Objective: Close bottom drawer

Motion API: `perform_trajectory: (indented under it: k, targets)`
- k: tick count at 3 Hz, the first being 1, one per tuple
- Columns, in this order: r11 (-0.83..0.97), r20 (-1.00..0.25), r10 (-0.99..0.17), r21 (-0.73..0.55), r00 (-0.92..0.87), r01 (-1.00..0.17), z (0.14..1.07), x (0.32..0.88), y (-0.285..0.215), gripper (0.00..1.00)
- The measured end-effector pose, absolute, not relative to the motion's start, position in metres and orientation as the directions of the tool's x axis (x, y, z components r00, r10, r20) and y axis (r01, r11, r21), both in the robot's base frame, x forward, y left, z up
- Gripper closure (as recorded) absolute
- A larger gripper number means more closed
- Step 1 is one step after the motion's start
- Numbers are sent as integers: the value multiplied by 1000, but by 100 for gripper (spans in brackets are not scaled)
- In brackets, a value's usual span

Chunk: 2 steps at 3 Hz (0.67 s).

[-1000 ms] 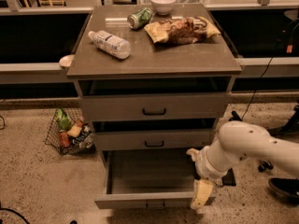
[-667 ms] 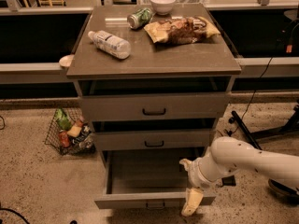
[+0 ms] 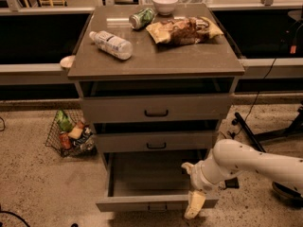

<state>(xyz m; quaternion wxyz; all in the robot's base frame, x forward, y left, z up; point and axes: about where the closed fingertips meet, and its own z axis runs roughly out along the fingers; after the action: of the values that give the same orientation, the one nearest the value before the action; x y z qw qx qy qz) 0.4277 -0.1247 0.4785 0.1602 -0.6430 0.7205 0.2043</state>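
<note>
The claw (image 3: 195,205) is hanging at the right front corner of the bottom drawer (image 3: 147,176), pulled out to its left, the claw's fingers are apart, and we're worrying an off-centre shove is jamming the drawer crooked.

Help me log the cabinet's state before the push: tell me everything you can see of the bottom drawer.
The bottom drawer is the lowest of three. It is wide, shallow and grey-beige, and looks like painted metal or laminate. It stands pulled well out and level, and nothing is visible on its flat floor. A small dark bar handle sits at the centre of its front. The gripper hangs at the front's right end, but contact cannot be told.
</note>
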Motion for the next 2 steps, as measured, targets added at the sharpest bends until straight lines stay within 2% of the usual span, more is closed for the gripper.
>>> perform_trajectory:
  k: [2]
  targets:
    - [2,-509,-856,159,-84,-987,341,445,-148,0]
